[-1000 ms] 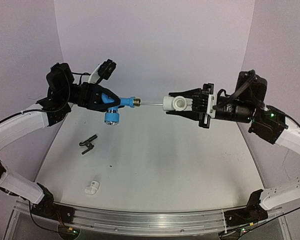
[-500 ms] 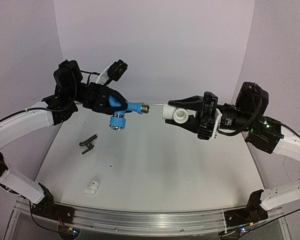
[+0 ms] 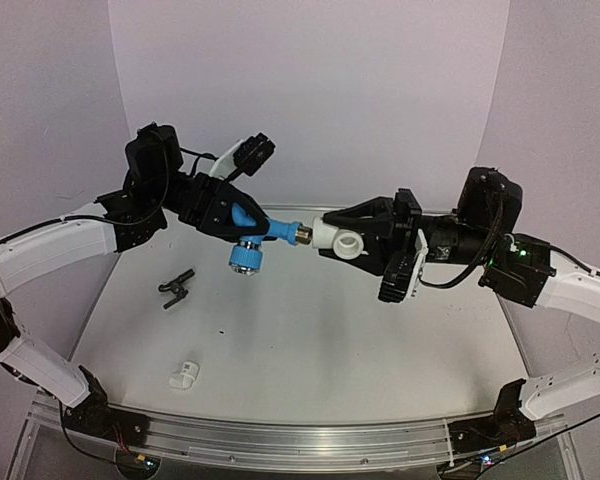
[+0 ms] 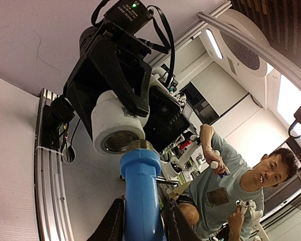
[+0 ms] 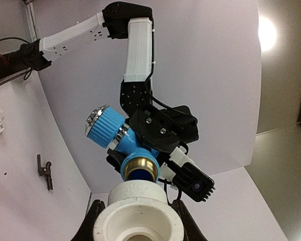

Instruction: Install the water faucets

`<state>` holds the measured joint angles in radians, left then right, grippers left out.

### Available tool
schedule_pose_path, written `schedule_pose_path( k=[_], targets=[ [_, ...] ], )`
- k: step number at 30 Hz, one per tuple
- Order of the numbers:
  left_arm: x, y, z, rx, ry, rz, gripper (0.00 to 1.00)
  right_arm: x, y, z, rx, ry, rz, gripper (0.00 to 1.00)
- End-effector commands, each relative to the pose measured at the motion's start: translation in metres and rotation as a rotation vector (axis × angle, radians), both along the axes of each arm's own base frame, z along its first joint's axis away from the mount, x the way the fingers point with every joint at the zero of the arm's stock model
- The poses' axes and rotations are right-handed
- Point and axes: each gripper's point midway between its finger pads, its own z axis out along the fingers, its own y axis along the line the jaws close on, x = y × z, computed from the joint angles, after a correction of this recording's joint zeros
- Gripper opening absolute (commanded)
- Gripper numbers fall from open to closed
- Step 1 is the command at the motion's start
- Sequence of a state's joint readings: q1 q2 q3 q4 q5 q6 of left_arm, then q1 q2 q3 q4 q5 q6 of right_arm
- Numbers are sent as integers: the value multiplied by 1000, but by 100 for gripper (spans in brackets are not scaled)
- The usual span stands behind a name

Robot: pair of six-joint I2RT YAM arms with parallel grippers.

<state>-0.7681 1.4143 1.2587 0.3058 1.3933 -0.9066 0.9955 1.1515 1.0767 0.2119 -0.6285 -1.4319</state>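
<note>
Left gripper (image 3: pixel 238 216) pinched the blue faucet (image 3: pixel 273 230) at frame centre, above the table (image 3: pixel 300 340); right gripper (image 3: pixel 348 240) pinched a white pipe fitting (image 3: pixel 332 234). Faucet's brass threaded end touched the fitting's mouth.

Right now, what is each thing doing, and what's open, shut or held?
Blue faucet: held off the table, brass tip at the mouth of the white fitting; screwed in or not, cannot tell.
White fitting: held in the air, facing the faucet.
Left end effector: shut on the blue faucet.
Right end effector: shut on the white fitting.
Spare white fitting: lying loose on the table.
Black part: lying loose on the table.
</note>
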Motion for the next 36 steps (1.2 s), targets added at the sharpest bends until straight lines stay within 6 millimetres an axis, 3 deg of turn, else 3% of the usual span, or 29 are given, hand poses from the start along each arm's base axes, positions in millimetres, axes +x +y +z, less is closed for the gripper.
schedule_pose_path(
  k=[1,10,22,36],
  targets=[
    [-5,-2,18,-44,-51,-11,0,-5,1,12,33,-86,14,0],
    [4,-11,13,-25,-16,26,0,-6,2,-2,7,-172,12,0],
    [15,-13,14,-43,-16,154,0,-1,-3,-5,4,-169,-33,0],
    [24,-11,18,-68,-18,266,0,1,-13,14,98,-151,-81,0]
  ],
)
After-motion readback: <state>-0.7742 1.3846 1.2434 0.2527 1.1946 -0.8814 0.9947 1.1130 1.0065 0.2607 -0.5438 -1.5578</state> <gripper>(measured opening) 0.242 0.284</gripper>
